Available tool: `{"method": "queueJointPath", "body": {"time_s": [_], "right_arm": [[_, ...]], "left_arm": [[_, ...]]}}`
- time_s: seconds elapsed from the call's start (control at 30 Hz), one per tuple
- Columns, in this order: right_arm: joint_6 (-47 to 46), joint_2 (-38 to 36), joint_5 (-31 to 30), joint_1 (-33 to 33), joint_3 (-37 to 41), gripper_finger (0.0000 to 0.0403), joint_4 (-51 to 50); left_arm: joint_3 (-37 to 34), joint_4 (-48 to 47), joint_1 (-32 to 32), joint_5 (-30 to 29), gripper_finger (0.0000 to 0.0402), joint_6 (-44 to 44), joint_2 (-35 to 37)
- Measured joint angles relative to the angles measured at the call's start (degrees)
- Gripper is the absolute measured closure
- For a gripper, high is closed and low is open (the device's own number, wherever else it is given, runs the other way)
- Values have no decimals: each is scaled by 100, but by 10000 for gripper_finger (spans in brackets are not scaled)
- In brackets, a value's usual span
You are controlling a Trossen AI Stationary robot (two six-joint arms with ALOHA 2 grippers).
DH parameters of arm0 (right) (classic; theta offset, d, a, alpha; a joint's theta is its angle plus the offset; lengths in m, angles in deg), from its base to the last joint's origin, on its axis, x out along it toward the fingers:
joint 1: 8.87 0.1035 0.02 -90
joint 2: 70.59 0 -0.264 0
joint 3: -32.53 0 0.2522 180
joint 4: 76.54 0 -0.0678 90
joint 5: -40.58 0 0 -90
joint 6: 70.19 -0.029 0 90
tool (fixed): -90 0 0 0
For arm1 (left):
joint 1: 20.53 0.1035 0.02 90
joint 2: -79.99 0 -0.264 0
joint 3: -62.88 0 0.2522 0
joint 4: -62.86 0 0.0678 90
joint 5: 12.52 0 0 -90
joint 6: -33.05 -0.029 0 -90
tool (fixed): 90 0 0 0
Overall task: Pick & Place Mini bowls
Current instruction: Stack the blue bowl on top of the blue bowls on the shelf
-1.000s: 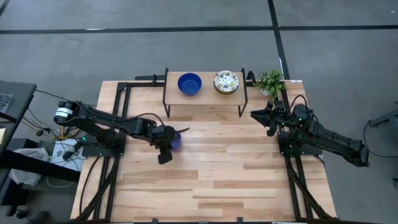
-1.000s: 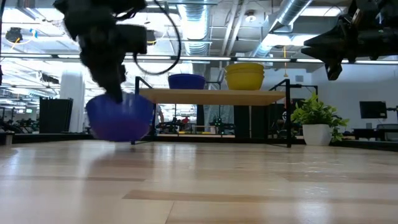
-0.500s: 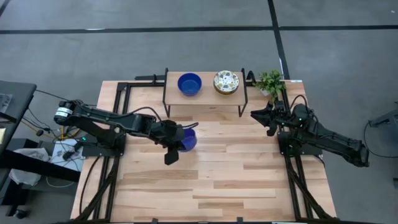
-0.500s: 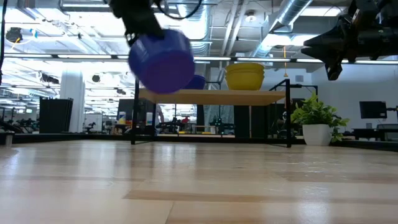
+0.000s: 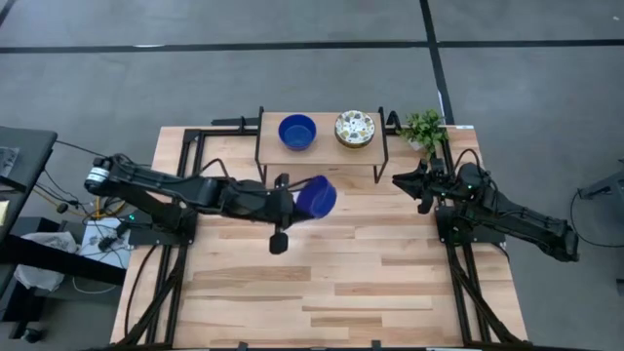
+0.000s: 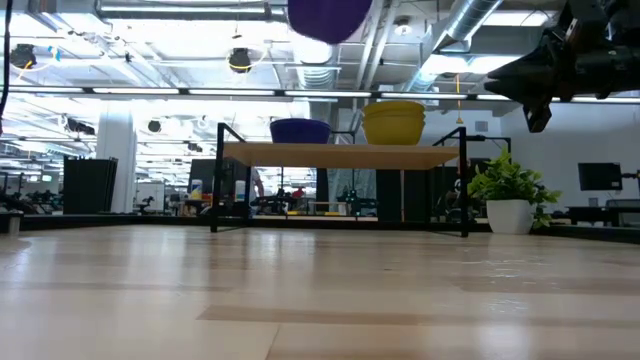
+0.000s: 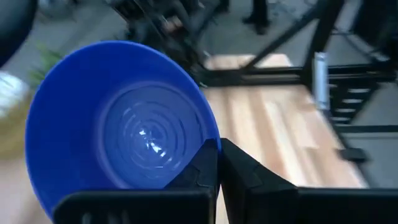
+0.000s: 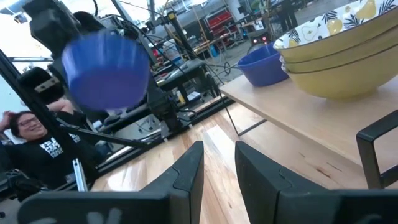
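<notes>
Left gripper (image 5: 292, 200) clenched on rim of blue bowl (image 5: 316, 197), carried high, 6 o'clock of shelf (image 5: 322, 151). Rigid, glossy, likely slippery and breakable; rim pinch suits. Right gripper (image 5: 409, 181) slightly open, empty, at 3 o'clock.

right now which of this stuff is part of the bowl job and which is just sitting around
Job:
- glossy blue bowl gripped by the left gripper, lifted above the table
- blue bowl on the small wooden shelf
- speckled cream bowls, stacked on that shelf

Just around:
- small potted plant
- right gripper, waiting beside the shelf
</notes>
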Motion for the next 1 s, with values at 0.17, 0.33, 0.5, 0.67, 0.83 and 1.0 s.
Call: {"method": "queueJointPath", "body": {"time_s": [0.17, 0.33, 0.5, 0.67, 0.83, 1.0], "right_arm": [[0, 0, -1, -1, 0, 321, 4], [-7, -1, 0, -1, 0, 321, 10], [-11, -2, 0, 0, 0, 321, 11], [-11, 0, 1, -2, 0, 321, 11], [-11, -2, 2, -2, 0, 321, 11], [-11, -1, 2, 0, 0, 321, 10]], "left_arm": [[248, 7, -164, -514, 397, -1000, 0], [581, 4, -216, -545, 396, -1825, -4], [1003, -39, -225, -1169, 396, -2943, -4], [1496, -683, -177, -2129, 395, -3871, -2], [1927, -1031, -29, -2295, 395, -4016, -2], [2190, -1075, 166, -2296, 395, -4382, -2]]}}
